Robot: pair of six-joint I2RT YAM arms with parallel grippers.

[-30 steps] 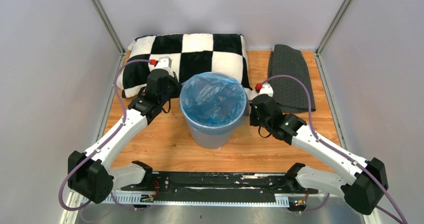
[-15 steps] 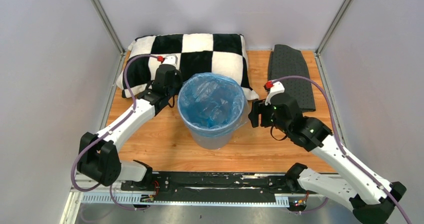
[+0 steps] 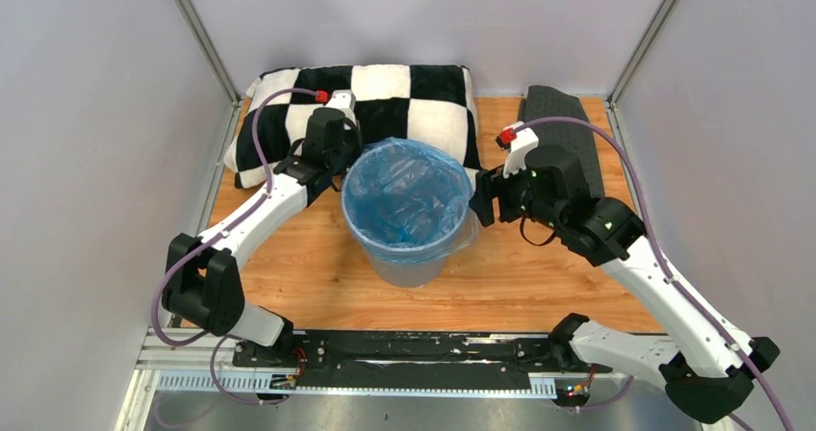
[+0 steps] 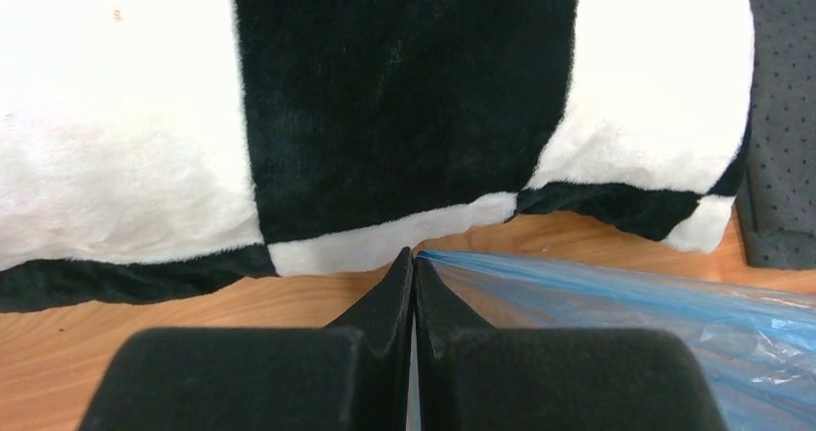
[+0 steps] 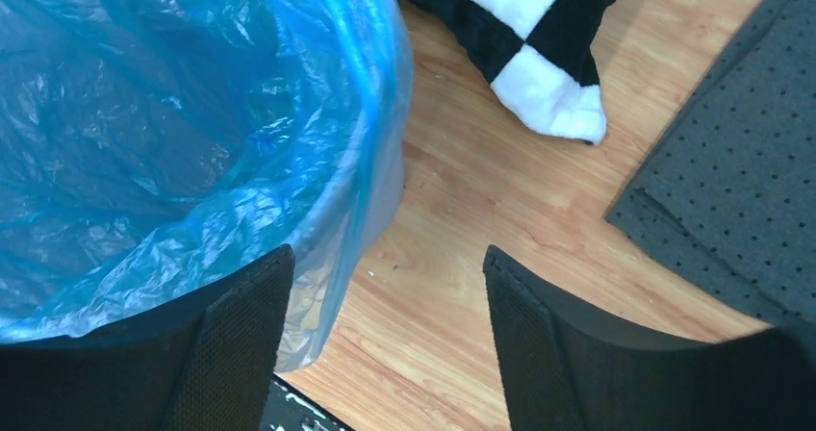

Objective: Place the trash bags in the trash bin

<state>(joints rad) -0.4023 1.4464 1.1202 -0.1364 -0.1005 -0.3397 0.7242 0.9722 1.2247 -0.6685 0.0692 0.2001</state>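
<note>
The trash bin [image 3: 412, 269], a round light-grey bucket, stands mid-table with the light-blue trash bag [image 3: 409, 200] lining it and folded over its rim. My left gripper [image 3: 343, 168] is at the bin's back-left rim; in the left wrist view its jaws [image 4: 414, 255] are pressed together on the bag's stretched edge [image 4: 597, 287]. My right gripper [image 3: 479, 206] hovers by the bin's right rim. In the right wrist view it [image 5: 388, 258] stands open over bare wood, with the bag [image 5: 164, 123] and its loose overhang beside the left finger [image 5: 241, 325].
A black-and-white checkered pillow [image 3: 385, 99] lies behind the bin, close to the left gripper. A dark grey dotted mat [image 3: 563, 147] lies at the back right under the right arm. Wooden tabletop [image 3: 318, 267] surrounds the bin; grey walls enclose the table.
The right gripper has opened, let go of the bag's rim, and drawn back and up. The left gripper, still shut on the bag, has moved toward the pillow along the rim.
</note>
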